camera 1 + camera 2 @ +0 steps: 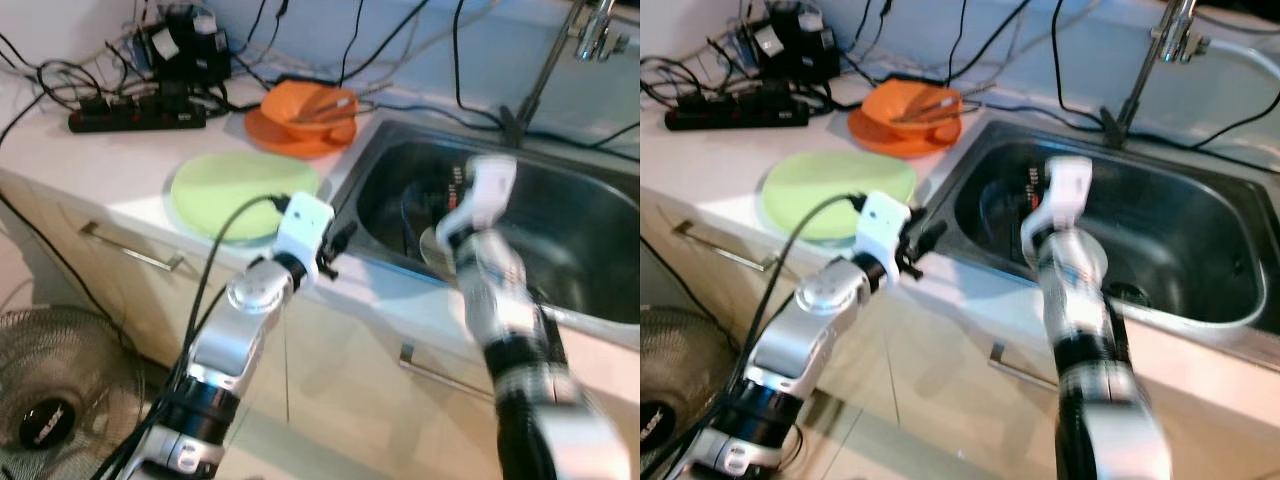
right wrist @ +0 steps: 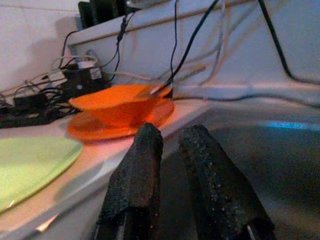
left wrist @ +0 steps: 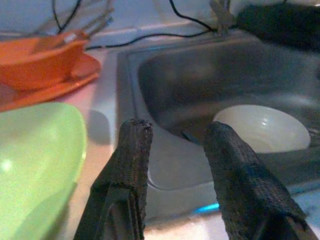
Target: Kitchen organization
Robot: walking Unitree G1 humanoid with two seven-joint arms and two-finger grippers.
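A light green plate (image 1: 245,192) lies flat on the white counter, left of the steel sink (image 1: 590,240). Behind it an orange bowl (image 1: 308,108) holding metal utensils sits on an orange plate (image 1: 285,137). A white bowl (image 3: 262,127) rests in the sink basin, partly hidden by my right arm in the head views. My left gripper (image 1: 340,245) hovers at the counter edge between the green plate and the sink, open and empty (image 3: 177,135). Over the sink and blurred, my right gripper (image 2: 172,135) points toward the orange bowl, its fingers close together with nothing between them.
A black power strip (image 1: 135,118) and tangled cables crowd the back left of the counter. The faucet (image 1: 600,35) rises behind the sink. Cabinet drawers with metal handles (image 1: 130,250) run below the counter. A floor fan (image 1: 50,400) stands at lower left.
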